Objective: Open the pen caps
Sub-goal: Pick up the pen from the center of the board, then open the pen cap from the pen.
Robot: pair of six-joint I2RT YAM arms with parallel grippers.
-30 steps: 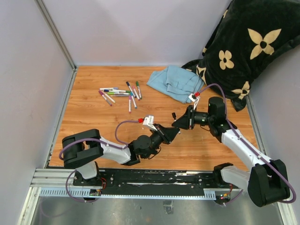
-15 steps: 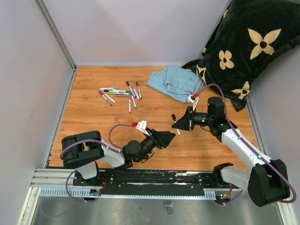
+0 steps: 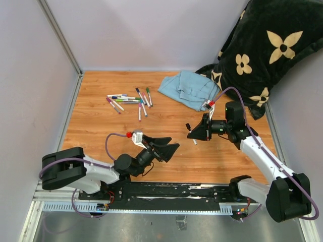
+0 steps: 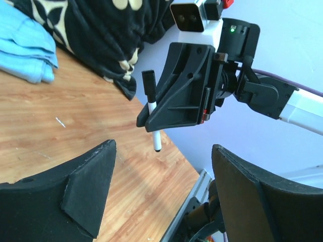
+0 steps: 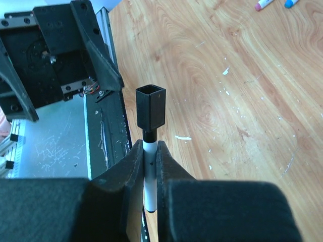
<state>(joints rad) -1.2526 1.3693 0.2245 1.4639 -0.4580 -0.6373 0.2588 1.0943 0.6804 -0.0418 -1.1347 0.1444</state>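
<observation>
over the tabletop's right half the right gripper [image 5: 146, 151] pinches the marker [image 4: 155, 137] thinly, so a tug on its black cap [image 5: 151, 107] by the wide-open left gripper [image 3: 174, 141] may slip the barrel loose.

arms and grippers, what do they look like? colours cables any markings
The left arm and right arm have white links and black joints, each with a purple cable looping to the wrist. Each wrist carries a white camera block with a red tip. The left gripper and right gripper have black wedge-shaped fingers. A green light glows on the right wrist.
</observation>
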